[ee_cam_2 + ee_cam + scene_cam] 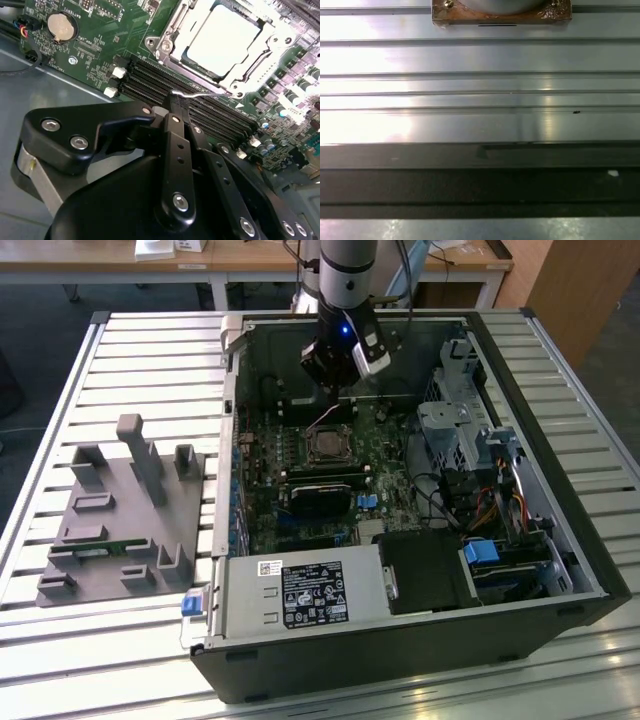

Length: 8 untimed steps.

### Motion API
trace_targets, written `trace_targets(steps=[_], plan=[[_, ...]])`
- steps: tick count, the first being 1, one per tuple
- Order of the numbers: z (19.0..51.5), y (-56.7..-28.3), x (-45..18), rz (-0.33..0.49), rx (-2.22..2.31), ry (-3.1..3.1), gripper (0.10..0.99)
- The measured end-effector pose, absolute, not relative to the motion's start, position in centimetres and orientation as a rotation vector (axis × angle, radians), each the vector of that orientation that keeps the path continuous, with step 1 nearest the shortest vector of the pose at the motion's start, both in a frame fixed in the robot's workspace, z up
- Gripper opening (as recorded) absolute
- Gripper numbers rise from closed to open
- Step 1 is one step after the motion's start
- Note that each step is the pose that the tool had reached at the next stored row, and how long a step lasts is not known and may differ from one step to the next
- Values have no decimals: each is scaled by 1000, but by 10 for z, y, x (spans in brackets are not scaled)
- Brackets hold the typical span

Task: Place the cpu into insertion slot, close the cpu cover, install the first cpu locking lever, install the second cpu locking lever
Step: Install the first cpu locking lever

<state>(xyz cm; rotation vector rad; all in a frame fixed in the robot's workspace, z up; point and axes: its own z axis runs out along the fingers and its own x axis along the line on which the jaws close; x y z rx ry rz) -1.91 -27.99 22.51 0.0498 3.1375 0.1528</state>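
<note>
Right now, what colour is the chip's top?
Pale silver-grey, clearest in the second wrist view: the chip.

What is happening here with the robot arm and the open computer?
The arm's gripper hangs inside the open computer case, just above the insertion slot. In the second wrist view the cpu already sits in the slot, with the cpu cover closed around it. The gripper is at a thin wire lever beside the socket.
</note>
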Motion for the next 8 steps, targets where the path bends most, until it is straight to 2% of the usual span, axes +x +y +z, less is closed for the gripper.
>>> trace_targets(steps=[8], plan=[[226, -279, -27, 153, 50, 3137, 106]])
